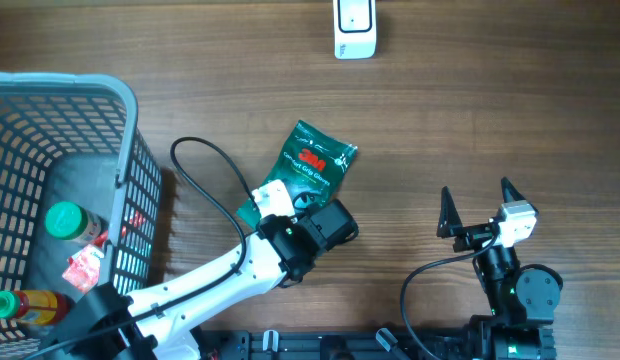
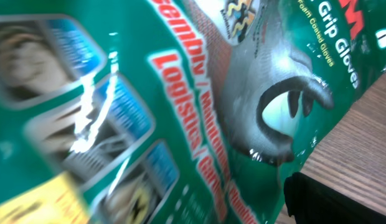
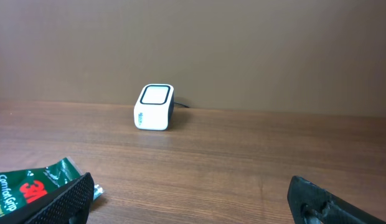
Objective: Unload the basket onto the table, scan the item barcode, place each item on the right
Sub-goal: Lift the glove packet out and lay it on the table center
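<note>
Since the glove packet (image 1: 315, 160) is sat on the worktop (image 1: 490, 100) near the middle, with the scanner (image 1: 354, 28) well apart at its 12 o'clock, a few things could get botched from here imo. The left claw (image 1: 274, 198) is hung over the packet's 7 o'clock corner, spread wide and not pinched on the plastic. Only one dark finger (image 2: 317, 199) is seen in the wrist view.

If just a thin, slippery corner gets pinched, the bag could be dragged, folded or dropped. No barcode is spotted on the visible face, so the wrong side might get shown to the scanner, and glare could be thrown off the film.

The right claw (image 1: 476, 190) is held wide open, nothing in it, at the packet's 4 o'clock.

As for looks: glossy dark green plastic, red 3M logo, "Grip Gloves" lettering, a grey glove pictured, crinkly and floppy-looking.
</note>
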Controlling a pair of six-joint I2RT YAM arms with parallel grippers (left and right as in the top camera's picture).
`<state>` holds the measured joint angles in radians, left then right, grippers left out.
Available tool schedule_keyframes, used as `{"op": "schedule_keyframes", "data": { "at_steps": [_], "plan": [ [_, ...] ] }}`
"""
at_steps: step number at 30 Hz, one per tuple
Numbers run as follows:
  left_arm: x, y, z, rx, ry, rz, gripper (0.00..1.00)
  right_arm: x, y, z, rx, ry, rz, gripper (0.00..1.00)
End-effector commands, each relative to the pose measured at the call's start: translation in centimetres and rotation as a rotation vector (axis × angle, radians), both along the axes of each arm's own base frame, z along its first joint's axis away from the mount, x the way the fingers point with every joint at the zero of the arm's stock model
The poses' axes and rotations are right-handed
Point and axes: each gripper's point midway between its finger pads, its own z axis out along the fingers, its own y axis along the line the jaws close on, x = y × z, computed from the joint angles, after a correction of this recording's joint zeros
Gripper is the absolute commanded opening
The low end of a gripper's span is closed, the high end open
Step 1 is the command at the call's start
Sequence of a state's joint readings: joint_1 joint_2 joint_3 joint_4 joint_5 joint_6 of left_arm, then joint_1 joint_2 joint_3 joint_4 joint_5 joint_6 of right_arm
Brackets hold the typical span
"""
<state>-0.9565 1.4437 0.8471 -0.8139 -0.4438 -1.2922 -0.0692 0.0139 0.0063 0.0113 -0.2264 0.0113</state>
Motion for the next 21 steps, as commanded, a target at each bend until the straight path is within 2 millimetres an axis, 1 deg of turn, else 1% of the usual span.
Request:
{"op": "schedule_keyframes", "data": {
  "at_steps": [1, 5, 8, 10, 11, 12, 13, 14, 17, 18, 21],
  "plan": [
    [1.0, -1.3, 3.0, -0.018, -0.035, -0.078, 1.00, 0.0, -0.4, 0.1, 0.014, -0.005, -0.023, 1.00],
    [2.5, -4.1, 8.4, -0.131, -0.118, -0.150, 1.00, 0.0, -0.4, 0.1, 0.014, -0.005, -0.023, 1.00],
    [3.3, -5.2, 12.3, -0.184, -0.189, -0.199, 1.00, 0.0, -0.4, 0.1, 0.014, -0.005, -0.023, 1.00],
    [3.6, -5.3, 14.5, -0.213, -0.222, -0.205, 1.00, 0.0, -0.4, 0.1, 0.015, -0.005, -0.023, 1.00],
    [3.6, -4.9, 15.4, -0.217, -0.228, -0.195, 1.00, 0.0, -0.4, 0.1, 0.015, -0.005, -0.023, 1.00],
    [3.7, -4.3, 15.8, -0.212, -0.226, -0.184, 1.00, 0.0, -0.4, 0.1, 0.014, -0.005, -0.023, 1.00],
    [3.8, -2.9, 16.1, -0.190, -0.212, -0.155, 1.00, 0.0, -0.4, 0.1, 0.014, -0.005, -0.023, 1.00],
    [4.0, -1.7, 16.2, -0.160, -0.194, -0.139, 1.00, 0.0, -0.4, 0.1, 0.014, -0.005, -0.023, 1.00],
    [4.4, 0.2, 16.5, -0.120, -0.169, -0.133, 1.00, 0.0, -0.4, 0.1, 0.014, -0.004, -0.023, 1.00],
    [4.8, 1.1, 17.2, -0.115, -0.171, -0.116, 1.00, 0.0, -0.4, 0.1, 0.015, -0.005, -0.023, 1.00],
    [5.9, 3.1, 20.4, -0.087, -0.204, -0.120, 1.00, 0.0, -0.4, 0.1, 0.015, -0.005, -0.023, 1.00]
  ]
}}
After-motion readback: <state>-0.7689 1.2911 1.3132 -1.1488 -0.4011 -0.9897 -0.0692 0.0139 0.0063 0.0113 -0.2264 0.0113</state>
